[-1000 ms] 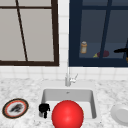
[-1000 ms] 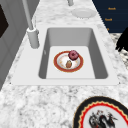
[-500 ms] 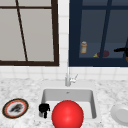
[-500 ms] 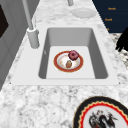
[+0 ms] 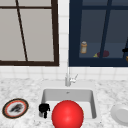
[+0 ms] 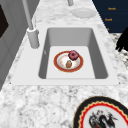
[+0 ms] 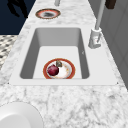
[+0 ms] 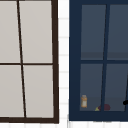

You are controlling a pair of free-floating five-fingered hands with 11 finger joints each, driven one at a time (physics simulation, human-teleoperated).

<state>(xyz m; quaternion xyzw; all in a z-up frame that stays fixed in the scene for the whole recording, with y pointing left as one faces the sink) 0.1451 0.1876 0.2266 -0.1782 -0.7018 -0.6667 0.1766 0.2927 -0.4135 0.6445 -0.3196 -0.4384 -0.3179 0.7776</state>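
My left hand (image 5: 44,109) hovers at the sink's (image 5: 45,93) front left corner, fingers hanging loose, holding nothing; in the right side view it (image 7: 17,7) hangs off the counter's front edge near the patterned plate (image 7: 48,13). A black hand (image 6: 122,42) also shows at the left side view's right edge. A big red ball (image 5: 67,115) hides the sink's front in the front view. On the sink floor lies a red-rimmed plate (image 6: 60,65) with a dark red fruit (image 6: 73,54) and a small brown piece (image 6: 68,64). My right hand (image 5: 125,50) shows as a black tip at the blue cabinet's right edge.
The faucet (image 5: 68,78) stands behind the sink. A patterned plate (image 5: 15,108) lies on the left counter and a white plate (image 5: 121,113) on the right. Behind the blue cabinet's glass stand an orange bottle (image 5: 83,47) and a dark red item (image 5: 103,53).
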